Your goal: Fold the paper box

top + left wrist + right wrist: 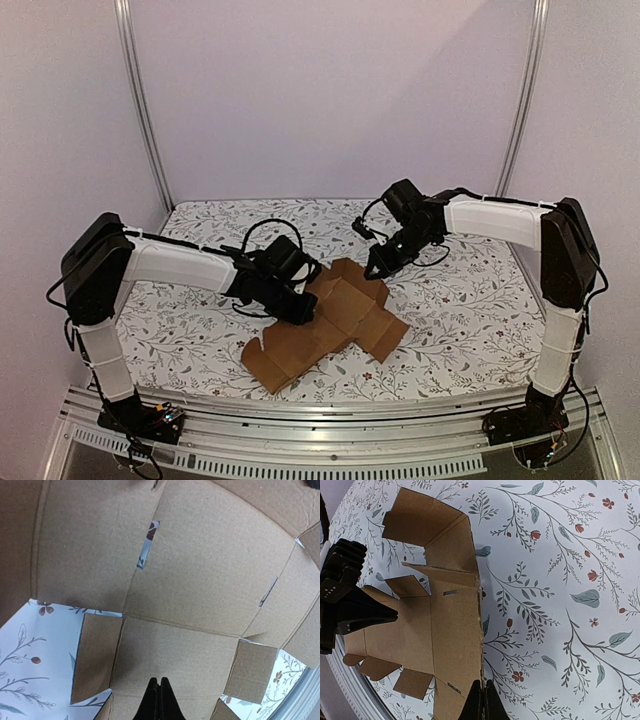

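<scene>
Cardboard sheet is mostly flat: the paper box [335,322] lies open on the floral cloth [470,320] between my two grippers, flaps spread out. My left gripper [300,312] has its fingers pressed together with nothing pinched. Its tip rests on a middle panel, score lines cross just ahead of it, and slots [147,545] sit further ahead. My right gripper [376,270] is also pressed together but holding the cardboard, with its tip right at the sheet's long edge: cardboard to its left, bare cloth to its right. The panel beyond my right tip looks tilted up off the cloth; can't tell how steeply. My read: early stage, first wall fold, left pinning the base and right working the edge panel. Next move calls for left to bear down close to the crease while right pushes the side panel up along the score. Right must keep hold of the edge. Edges: small tabs [95,655] lie either side of my left tip, loose and easy to snag, and the slots ahead must not get covered. Room: open cloth to the right of and beyond my right gripper, enough for a sweep. Behind my left gripper the sheet's corner comes close to the metal rail [330,412], so there's less slack there. Both wrists are near each other over the sheet, so clearance between them is tight.
</scene>
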